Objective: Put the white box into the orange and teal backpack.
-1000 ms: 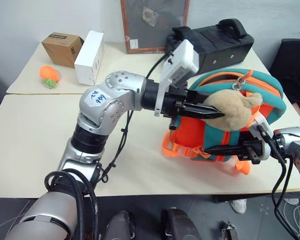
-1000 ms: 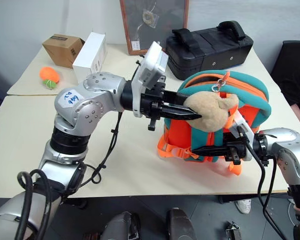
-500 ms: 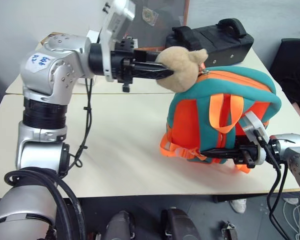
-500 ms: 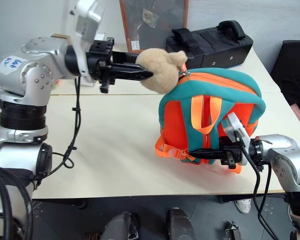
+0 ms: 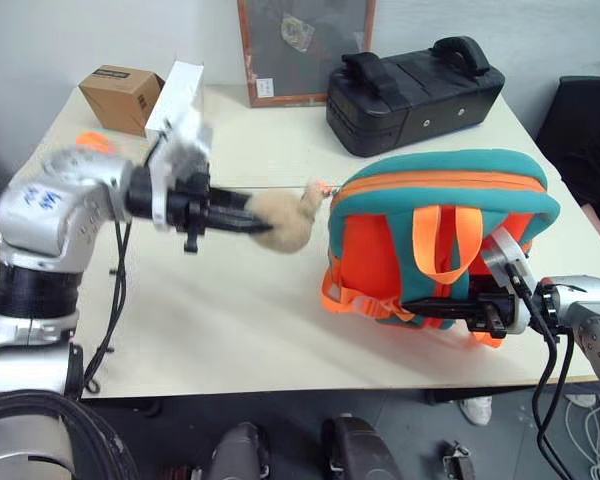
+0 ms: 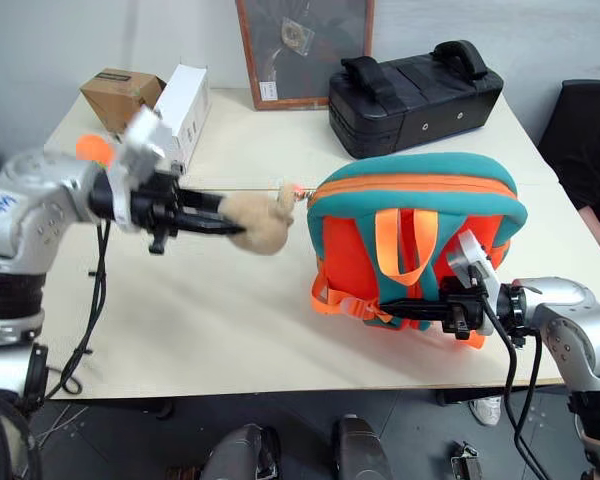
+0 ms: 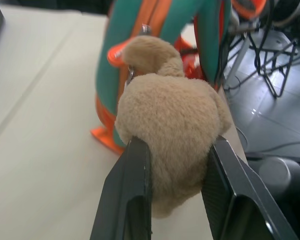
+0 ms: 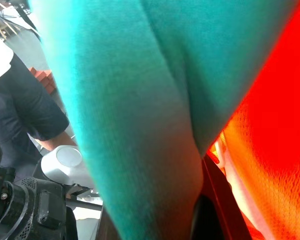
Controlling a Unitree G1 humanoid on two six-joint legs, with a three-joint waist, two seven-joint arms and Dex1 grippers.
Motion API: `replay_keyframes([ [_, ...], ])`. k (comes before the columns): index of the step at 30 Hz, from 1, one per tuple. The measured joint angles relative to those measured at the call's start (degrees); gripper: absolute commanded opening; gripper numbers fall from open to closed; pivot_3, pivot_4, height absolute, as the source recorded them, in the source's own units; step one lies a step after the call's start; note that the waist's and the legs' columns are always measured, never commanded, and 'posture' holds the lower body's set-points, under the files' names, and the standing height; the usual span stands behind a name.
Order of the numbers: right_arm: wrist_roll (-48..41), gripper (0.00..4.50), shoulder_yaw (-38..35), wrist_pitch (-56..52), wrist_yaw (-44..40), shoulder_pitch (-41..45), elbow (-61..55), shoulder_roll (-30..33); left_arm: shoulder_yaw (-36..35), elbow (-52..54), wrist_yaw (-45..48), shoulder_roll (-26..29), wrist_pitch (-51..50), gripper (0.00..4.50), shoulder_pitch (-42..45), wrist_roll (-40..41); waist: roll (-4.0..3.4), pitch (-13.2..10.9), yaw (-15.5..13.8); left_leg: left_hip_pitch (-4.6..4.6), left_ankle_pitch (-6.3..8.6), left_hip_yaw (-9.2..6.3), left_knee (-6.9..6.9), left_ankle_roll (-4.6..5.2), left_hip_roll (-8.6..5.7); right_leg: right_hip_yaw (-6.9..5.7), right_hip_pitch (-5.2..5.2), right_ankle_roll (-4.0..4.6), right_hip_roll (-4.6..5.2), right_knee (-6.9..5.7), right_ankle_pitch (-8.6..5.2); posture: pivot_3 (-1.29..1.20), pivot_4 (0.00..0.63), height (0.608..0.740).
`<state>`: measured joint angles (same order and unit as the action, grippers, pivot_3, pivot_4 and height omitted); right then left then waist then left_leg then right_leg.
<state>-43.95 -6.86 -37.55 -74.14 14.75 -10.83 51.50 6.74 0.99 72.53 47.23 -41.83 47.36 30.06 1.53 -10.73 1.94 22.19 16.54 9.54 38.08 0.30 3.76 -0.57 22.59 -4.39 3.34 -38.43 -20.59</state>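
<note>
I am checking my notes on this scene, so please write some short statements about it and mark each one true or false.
1. The left gripper is shut on the tan plush toy. True.
2. The orange and teal backpack lies flat on the floor. False: it stands upright on the table.
3. The right gripper is at the backpack's lower front. True.
4. The black hard case sits inside the backpack. False: it stands behind it on the table.
</note>
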Motion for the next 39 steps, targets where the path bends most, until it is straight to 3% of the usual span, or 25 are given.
replay_keyframes([
  [3,0.04,0.03,-0.10,0.04,0.35,-0.01,0.06,-0.58,3.40,0.41,-2.48,-2.19,5.24,0.96,-2.99,-5.22,0.00,0.00,-0.36,-0.01,0.04,0.00,0.02,0.08,-0.05,0.01,-0.05,0.00,0.06,0.04,0.00,0.00,0.150,0.740],
  [10,0.01,0.03,-0.39,0.24,1.36,0.13,0.03,-1.23,10.35,-6.34,-12.31,-16.24,14.83,0.96,-5.02,-15.73,0.01,0.00,-0.97,0.11,0.11,0.00,0.09,0.22,-0.08,-0.01,-0.02,-0.04,0.10,0.15,0.03,0.00,0.150,0.740],
  [16,-0.02,0.03,-1.45,0.43,2.39,-0.61,-0.18,-1.23,10.75,-6.51,-12.47,-16.58,18.46,0.96,-6.30,-18.95,-0.01,0.01,-0.31,0.04,0.08,-0.01,0.06,0.17,-0.06,-0.01,-0.04,-0.04,0.09,0.09,0.03,0.00,0.150,0.740],
  [18,0.04,0.75,-1.75,0.95,2.82,-1.05,-0.63,-1.23,10.56,-6.44,-11.83,-15.83,18.82,0.96,-7.56,-18.95,-0.01,0.01,-0.33,0.05,0.08,-0.02,0.06,0.17,-0.05,-0.01,-0.04,-0.04,0.10,0.08,0.03,0.00,0.150,0.740],
  [20,-0.04,1.28,-2.55,0.86,3.76,-1.75,-1.06,-1.21,9.19,-6.27,-10.79,-14.53,17.30,1.63,-7.95,-17.78,-0.01,0.01,-0.35,0.06,0.08,-0.04,0.06,0.17,-0.05,-0.03,-0.05,-0.04,0.10,0.09,0.03,0.00,0.150,0.740],
  [29,0.07,4.48,-12.40,1.17,4.79,-7.55,-1.86,1.98,-3.72,-0.64,-6.09,-7.13,1.17,4.43,-7.99,-3.81,0.00,0.01,-0.38,0.10,0.08,-0.06,0.02,0.18,-0.07,-0.07,-0.06,-0.04,0.12,0.15,0.03,0.00,0.150,0.740],
  [36,3.49,4.50,-28.55,3.55,-4.77,-18.97,10.33,12.61,-13.77,7.46,-4.09,4.41,-5.11,4.47,-15.98,2.98,-0.01,0.00,-0.32,0.05,0.08,-0.04,-0.09,0.18,-0.07,-0.06,-0.12,-0.04,0.09,0.36,0.03,0.00,0.150,0.740],
  [39,4.98,4.50,-34.09,4.53,-9.04,-20.60,17.59,15.62,-18.45,8.31,-4.68,6.97,-7.31,4.47,-18.15,5.40,0.00,0.00,-0.28,0.02,0.09,-0.03,-0.09,0.19,-0.07,-0.04,-0.16,-0.02,0.10,0.40,0.04,0.00,0.150,0.740],
])
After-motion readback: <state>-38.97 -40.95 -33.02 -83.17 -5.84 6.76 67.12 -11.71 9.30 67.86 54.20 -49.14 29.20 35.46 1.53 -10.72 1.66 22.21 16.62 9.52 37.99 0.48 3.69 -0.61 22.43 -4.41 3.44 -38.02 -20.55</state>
